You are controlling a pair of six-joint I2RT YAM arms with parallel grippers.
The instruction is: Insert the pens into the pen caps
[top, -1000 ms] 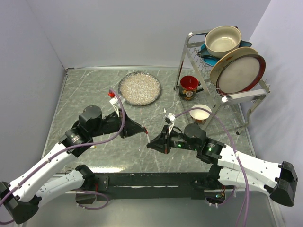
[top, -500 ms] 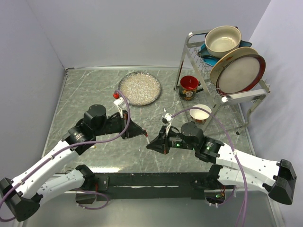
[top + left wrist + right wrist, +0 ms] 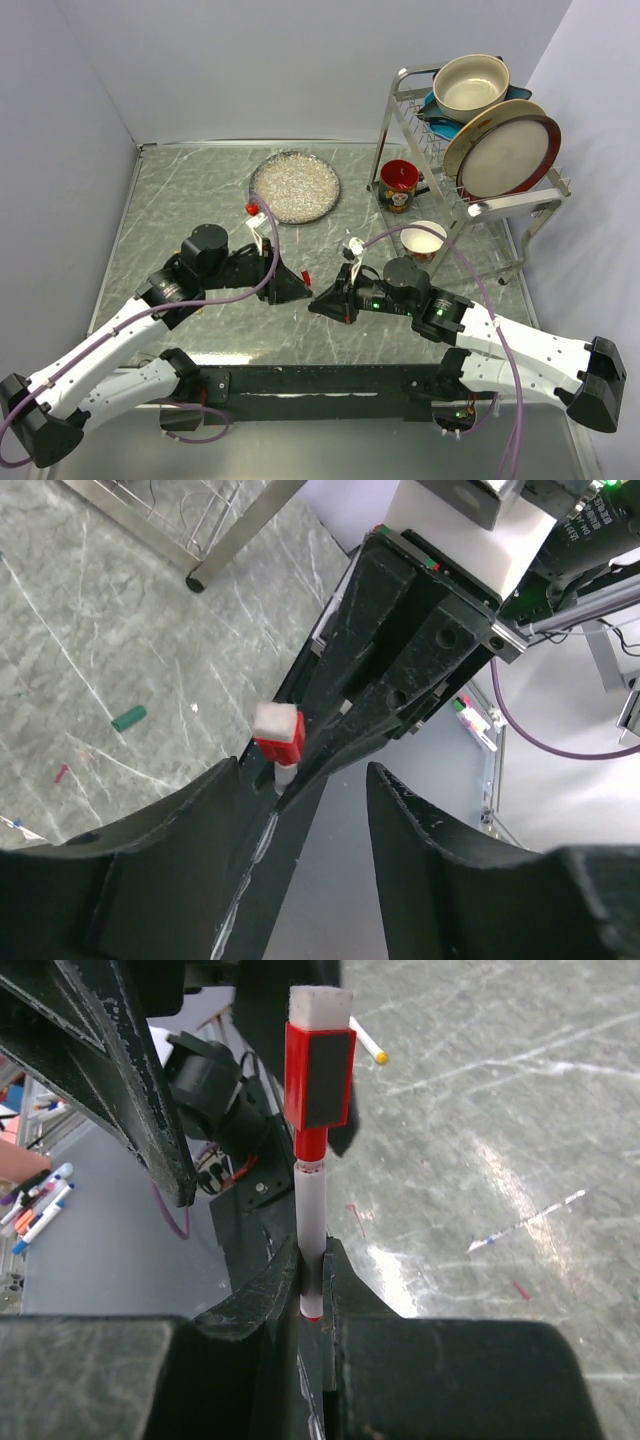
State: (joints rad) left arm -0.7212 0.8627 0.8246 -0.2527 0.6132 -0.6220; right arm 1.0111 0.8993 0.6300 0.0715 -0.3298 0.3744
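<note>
- Left gripper (image 3: 306, 776): its 2 black fingers (image 3: 430, 830) are spread, with nothing between them.
- Right gripper (image 3: 311, 1255): fingers pressed in, pinching the lower end of a thin white plastic marker pen (image 3: 311, 1200).
- The pen stands straight out from the right fingertips. It is off the table and held in the air between the 2 arms, over the near-middle of the grey marbled table (image 3: 180, 200).
- A red plastic cap with a white block on its end (image 3: 320, 1070) sits on the free end of the held pen. A short red collar shows just under it.
- In the left wrist view the red cap is just past the left fingertips, close to 1 finger. Cannot tell if it touches.
- The 2 grippers point tip to tip and are very near each other.
- A small dark green cylindrical cap (image 3: 128, 718) lies loose on the table, well apart from both grippers.
- A second white pen with a yellow tip (image 3: 367, 1042) lies flat on the table beyond the red cap.
- A round silver glittery plate (image 3: 295, 187) sits at the far middle of the table.
- A red mug (image 3: 399, 185) and a small white bowl (image 3: 425, 240) stand beside the wire metal dish rack (image 3: 500, 215) on the right.
- The rack holds a beige bowl (image 3: 470, 85) and a large red-rimmed plate (image 3: 505, 150) on edge.
</note>
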